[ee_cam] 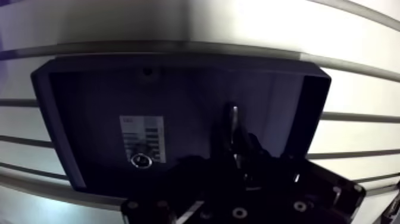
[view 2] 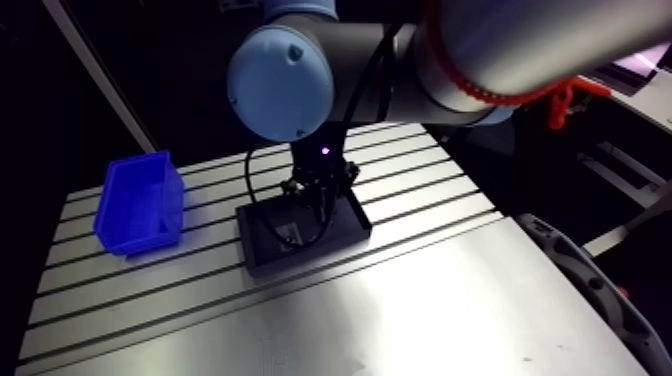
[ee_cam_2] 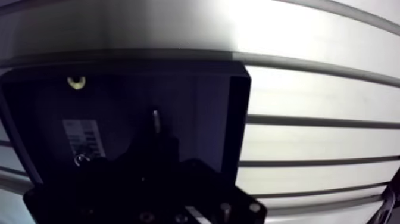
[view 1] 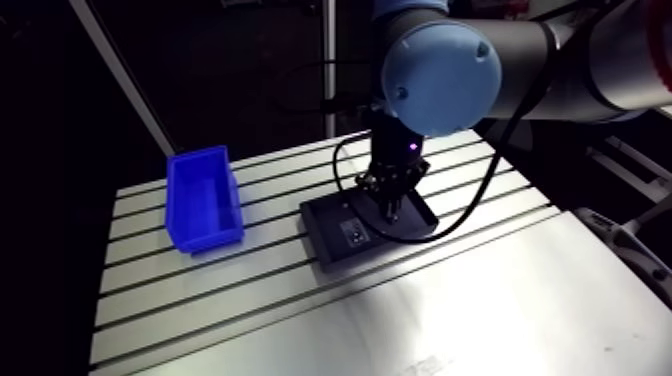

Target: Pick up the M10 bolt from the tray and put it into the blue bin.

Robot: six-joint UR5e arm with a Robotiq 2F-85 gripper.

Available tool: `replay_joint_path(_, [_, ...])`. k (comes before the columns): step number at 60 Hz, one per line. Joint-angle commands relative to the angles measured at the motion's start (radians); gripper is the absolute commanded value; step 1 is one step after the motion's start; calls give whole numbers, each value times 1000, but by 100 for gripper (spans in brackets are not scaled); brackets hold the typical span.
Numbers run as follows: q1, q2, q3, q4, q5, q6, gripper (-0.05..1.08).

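Shows end effector (view 1: 389,203) low inside black tray (ee_cam: 313,113) on slotted desk (view 1: 480,300). Cannot tell from the wrist view whether closed or apart, too dark down there, so cannot confirm any hold. Shows a slim metallic shank, likely the M10 bolt (ee_cam: 234,118), in the tray right at the end effector's tip, on the side away from the white label (ee_cam: 141,136) and nearer that tray wall. Also shows a small round ring-like part (ee_cam: 141,160) at the label's edge, unclear what. Finds blue bin (view 1: 203,200) well apart from the tray on the same desk, open side up. Risks, as judgement only: could pinch the bolt off-centre or just by its end, then swing or drop it on the lift. Could clip the nearby tray wall and drag or tip the tray. Could roll the smooth shank away on an uneven close. Could lose it into the desk slots on the way across. Could catch the bin rim if carried too low.
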State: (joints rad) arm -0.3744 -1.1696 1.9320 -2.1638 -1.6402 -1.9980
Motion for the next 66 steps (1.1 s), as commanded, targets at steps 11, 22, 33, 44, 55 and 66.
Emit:
replay_joint_path(11, [2, -18, -13, 16, 4, -2, 105])
replay_joint_path(22, [4, -57, -24, 61, 4, -3, 105])
replay_joint_path(33, [8, -93, -36, 103, 4, -7, 105])
replay_joint_path(44, [11, -150, -56, 174, 19, -60, 105])
replay_joint_path(55, [22, -199, -97, 246, 61, -82, 105])
replay_joint_path(66, [93, -258, -114, 256, 79, -204, 105])
